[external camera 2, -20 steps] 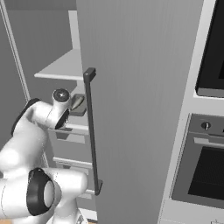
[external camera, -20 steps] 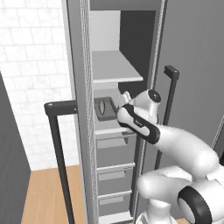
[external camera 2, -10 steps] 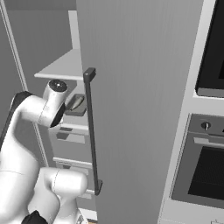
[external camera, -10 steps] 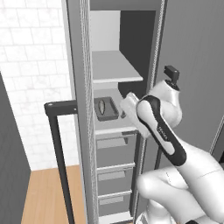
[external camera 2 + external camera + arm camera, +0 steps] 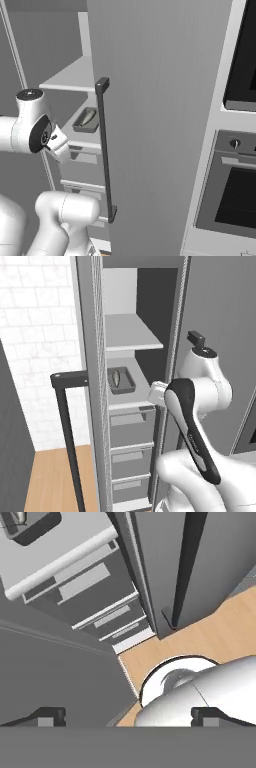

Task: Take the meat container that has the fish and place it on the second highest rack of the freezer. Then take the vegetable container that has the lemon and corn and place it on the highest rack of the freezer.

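The freezer stands open. On its lower white shelf, the second highest rack, sits the dark meat container holding the silvery fish. The same tray is seen from the right, and its corner is at the top left of the hand view. The highest rack is bare. My gripper is open and holds nothing. It points down at the drawers and floor, just outside the lower shelf's front edge. My white hand hangs right of and below the tray. The vegetable container, lemon and corn are out of view.
Three grey drawers sit under the shelves. The freezer door with its long dark bar handle stands close on my right. A second dark handle is on the left. A black oven column is further right, above the wooden floor.
My arm has drawn back from the tray and out of the freezer, and the hand has turned downward. The fish tray stays on the lower shelf.
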Motion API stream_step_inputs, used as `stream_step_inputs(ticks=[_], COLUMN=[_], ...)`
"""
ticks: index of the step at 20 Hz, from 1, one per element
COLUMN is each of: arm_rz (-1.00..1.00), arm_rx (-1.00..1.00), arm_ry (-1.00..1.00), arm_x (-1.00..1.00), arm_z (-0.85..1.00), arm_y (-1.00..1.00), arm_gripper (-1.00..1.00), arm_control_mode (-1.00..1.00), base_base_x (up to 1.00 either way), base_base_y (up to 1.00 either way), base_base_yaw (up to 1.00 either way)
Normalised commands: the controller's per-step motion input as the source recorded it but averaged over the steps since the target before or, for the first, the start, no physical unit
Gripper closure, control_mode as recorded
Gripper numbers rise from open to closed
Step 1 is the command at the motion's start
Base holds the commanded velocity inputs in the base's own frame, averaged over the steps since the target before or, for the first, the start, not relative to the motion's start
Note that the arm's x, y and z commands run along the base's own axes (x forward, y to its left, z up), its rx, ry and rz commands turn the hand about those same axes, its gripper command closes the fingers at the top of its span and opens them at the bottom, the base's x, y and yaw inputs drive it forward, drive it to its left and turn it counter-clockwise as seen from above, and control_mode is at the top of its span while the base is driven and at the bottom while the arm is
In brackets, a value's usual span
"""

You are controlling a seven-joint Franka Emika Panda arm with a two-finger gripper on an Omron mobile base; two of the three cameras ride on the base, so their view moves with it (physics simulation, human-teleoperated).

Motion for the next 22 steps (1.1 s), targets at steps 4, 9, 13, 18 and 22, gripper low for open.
stream_step_inputs(ticks=[4, 9, 13, 18, 22], arm_rz=[0.52, 0.39, 0.05, 0.00, 0.00], arm_rx=[-0.13, 0.00, 0.05, 0.00, 0.00], arm_ry=[-0.09, -0.02, 0.00, 0.00, 0.00], arm_x=[-1.00, -0.53, 0.00, 0.00, 0.00], arm_z=[0.22, 0.33, 0.17, -0.01, 0.00], arm_y=[-0.75, -0.42, 0.00, 0.00, 0.00], arm_gripper=[-1.00, -1.00, -1.00, -1.00, -1.00], arm_control_mode=[-1.00, -1.00, -1.00, -1.00, 1.00], base_base_x=[0.00, 0.00, 0.00, 0.00, -0.18], base_base_y=[0.00, 0.00, 0.00, 0.00, -0.38], base_base_yaw=[0.00, 0.00, 0.00, 0.00, 0.00])
